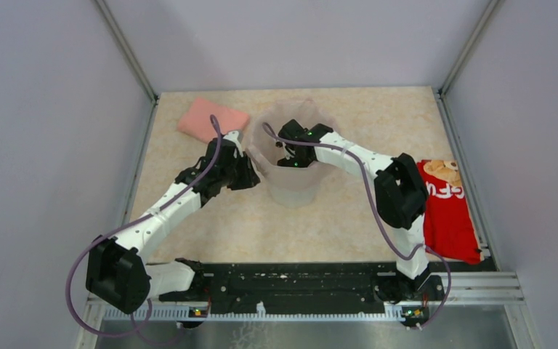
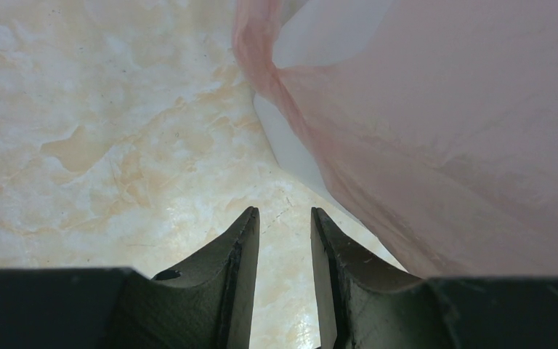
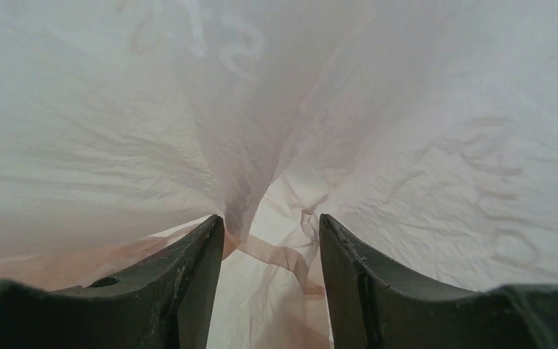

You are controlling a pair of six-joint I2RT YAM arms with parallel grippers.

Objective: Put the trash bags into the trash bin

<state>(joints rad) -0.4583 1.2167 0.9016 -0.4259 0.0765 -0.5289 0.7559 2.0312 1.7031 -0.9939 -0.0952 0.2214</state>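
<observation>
The white trash bin stands at mid-table. The pale pink trash bag lines it, its film standing up around the rim. My right gripper reaches down inside the bin. In the right wrist view it is open, with crinkled bag film all around and a loose fold hanging between the jaws. My left gripper is beside the bin's left wall. In the left wrist view it is open and empty over the table, with the bag and the bin wall just to its right.
A folded salmon-pink cloth lies at the back left of the bin. A flat red packet with white lettering lies at the right edge beside the right arm. Grey walls enclose the beige marbled tabletop.
</observation>
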